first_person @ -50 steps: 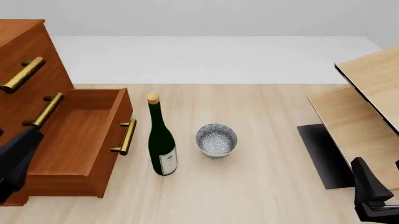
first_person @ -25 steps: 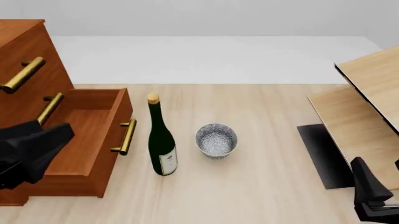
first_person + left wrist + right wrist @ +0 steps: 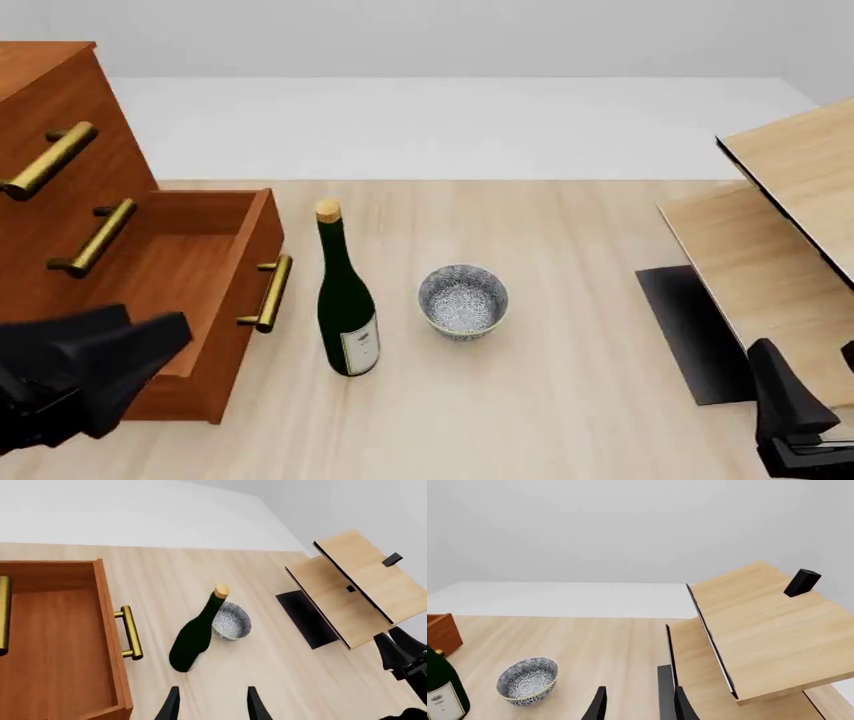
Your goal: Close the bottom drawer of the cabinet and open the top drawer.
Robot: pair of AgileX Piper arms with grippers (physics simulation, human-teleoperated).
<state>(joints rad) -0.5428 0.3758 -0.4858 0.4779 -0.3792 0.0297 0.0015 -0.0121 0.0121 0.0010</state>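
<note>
The bottom drawer (image 3: 174, 300) stands pulled far out of the cabinet (image 3: 60, 170) at the left edge of the table (image 3: 561, 380), an open wooden box with nothing visible inside. Its long axis runs out from the cabinet face toward the right in the front view, and its front panel faces the wine bottle (image 3: 344, 300) standing just beside it. I judge it rigid and fairly heavy, sliding only along that axis, so a flat push on the front panel or on its brass bar handle (image 3: 267, 293) should send it home; the handle looks smooth and could slip under a fingertip. The bottle is close enough to be knocked by an arm coming round, and the patterned bowl (image 3: 463, 300) sits a little beyond it. The top drawer (image 3: 47, 120) is shut flush; its bar handle (image 3: 51, 158) is the only purchase, and needs a grip around the bar and a straight pull outward. The left gripper (image 3: 210, 707) shows two fingers parted with nothing between them, hanging above the drawer's near corner. The right gripper (image 3: 637, 705) is likewise parted and empty, low at the right, near the pale wooden furniture (image 3: 787, 220).
</note>
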